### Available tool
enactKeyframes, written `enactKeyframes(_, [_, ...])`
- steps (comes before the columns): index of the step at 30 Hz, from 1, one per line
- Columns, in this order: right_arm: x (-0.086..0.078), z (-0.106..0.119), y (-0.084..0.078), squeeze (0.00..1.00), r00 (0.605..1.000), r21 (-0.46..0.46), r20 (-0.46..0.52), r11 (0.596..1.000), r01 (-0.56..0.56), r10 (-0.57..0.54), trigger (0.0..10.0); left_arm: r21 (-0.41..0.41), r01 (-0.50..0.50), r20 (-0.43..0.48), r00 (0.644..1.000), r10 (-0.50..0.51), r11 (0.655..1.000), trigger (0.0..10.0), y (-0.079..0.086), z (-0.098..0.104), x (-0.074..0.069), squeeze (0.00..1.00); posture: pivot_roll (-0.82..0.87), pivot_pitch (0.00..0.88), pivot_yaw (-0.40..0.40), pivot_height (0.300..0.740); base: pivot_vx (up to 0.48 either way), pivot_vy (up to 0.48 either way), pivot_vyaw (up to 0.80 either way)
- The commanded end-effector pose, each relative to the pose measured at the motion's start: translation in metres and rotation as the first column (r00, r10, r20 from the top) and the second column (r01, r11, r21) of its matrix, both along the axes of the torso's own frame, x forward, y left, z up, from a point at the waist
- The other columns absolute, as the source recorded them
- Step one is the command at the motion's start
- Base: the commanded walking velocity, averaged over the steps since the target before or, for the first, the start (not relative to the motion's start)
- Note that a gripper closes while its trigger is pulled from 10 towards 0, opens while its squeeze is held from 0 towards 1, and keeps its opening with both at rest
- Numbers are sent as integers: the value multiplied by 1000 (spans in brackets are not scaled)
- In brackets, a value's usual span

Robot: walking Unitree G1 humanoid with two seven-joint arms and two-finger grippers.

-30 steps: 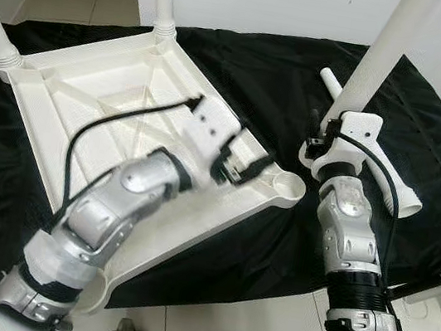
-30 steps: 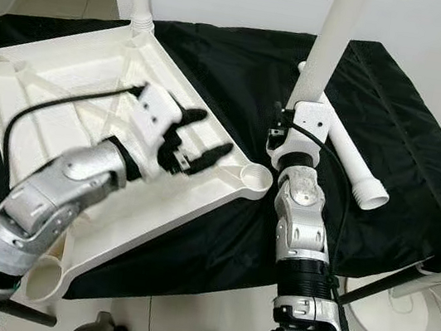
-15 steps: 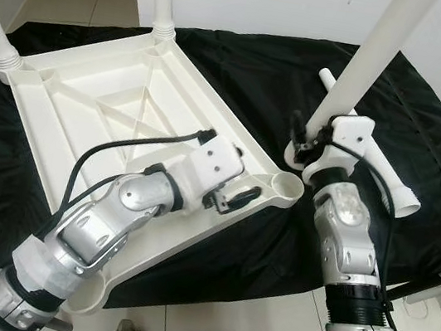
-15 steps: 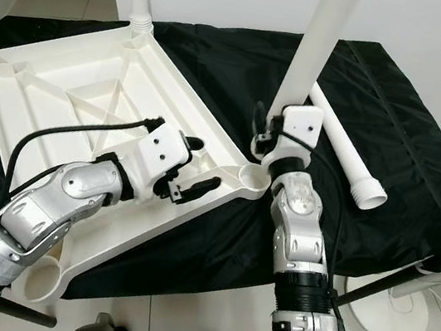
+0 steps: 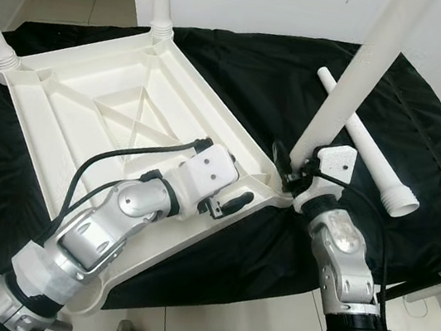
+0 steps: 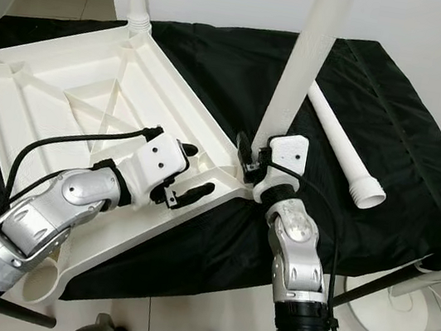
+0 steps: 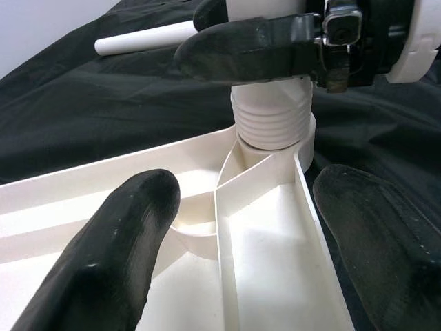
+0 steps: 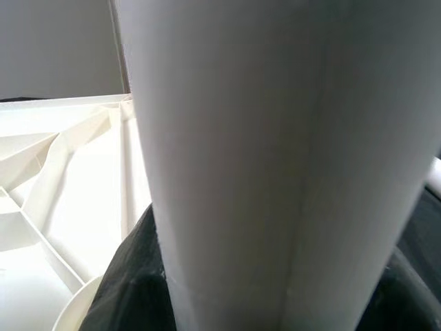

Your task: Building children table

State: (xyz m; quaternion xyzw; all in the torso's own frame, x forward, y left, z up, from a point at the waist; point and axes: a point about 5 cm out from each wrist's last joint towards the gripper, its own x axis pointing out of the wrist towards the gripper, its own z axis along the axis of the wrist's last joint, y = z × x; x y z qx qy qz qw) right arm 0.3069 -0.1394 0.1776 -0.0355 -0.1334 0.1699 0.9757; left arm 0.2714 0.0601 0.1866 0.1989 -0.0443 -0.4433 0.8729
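leg (image 5: 346, 89) lowered into tabletop (image 5: 88, 102) corner; right gripper (image 5: 287, 166) clamps it; left gripper (image 5: 227, 202) open.

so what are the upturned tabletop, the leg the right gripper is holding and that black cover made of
Upturned tabletop: apparently moulded white plastic, slightly glossy, with thin ribs underneath. Leg in the right gripper: seemingly the same smooth white plastic, with a ridged, threaded-looking end in the left wrist view. Black cover: a thin fabric, probably synthetic, judging by its creases and faint sheen.
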Motion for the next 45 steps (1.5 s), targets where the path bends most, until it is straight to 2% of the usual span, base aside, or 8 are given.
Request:
enactKeyframes(1, [-5, -9, 0, 0, 999, -6, -32, 1000, -18, 18, 10000, -2, 28, 0, 1000, -28, 1000, 10000, 0, 0, -3, 0, -54, 115, 53, 740, 0, 0, 0])
enactKeyframes(13, [-7, -27, -3, 0, 996, -107, -67, 992, -72, 65, 10000, -6, 0, 10, 1000, 0, 1000, 10000, 1, 0, -2, 0, -56, 116, 59, 740, 0, 0, 0])
enactKeyframes(22, [-1, -41, 0, 0, 972, -155, -179, 971, -180, 151, 10000, -10, -20, 33, 999, 20, 1000, 10000, 1, 3, 2, 0, -50, 107, 53, 740, 0, 0, 0])
enactKeyframes(23, [3, -42, 0, 0, 962, -132, -221, 972, -194, 162, 10000, -12, -27, 41, 999, 27, 1000, 10000, 1, 4, 3, 0, -47, 101, 49, 740, 0, 0, 0])
enactKeyframes(30, [14, -34, -2, 0, 957, -92, -247, 979, -179, 152, 10000, -17, -35, 58, 998, 36, 999, 10000, 1, 7, 4, 0, -45, 92, 43, 740, 0, 0, 0])
enactKeyframes(39, [14, -37, -1, 0, 951, -102, -257, 974, -203, 172, 10000, -18, -37, 67, 997, 38, 999, 10000, 1, 7, 4, 0, -44, 85, 41, 740, 0, 0, 0])
enactKeyframes(45, [13, -44, -1, 0, 941, -32, -295, 982, -184, 167, 10000, -18, -40, 72, 997, 41, 999, 10000, 1, 7, 4, 0, -44, 83, 41, 740, 0, 0, 0])
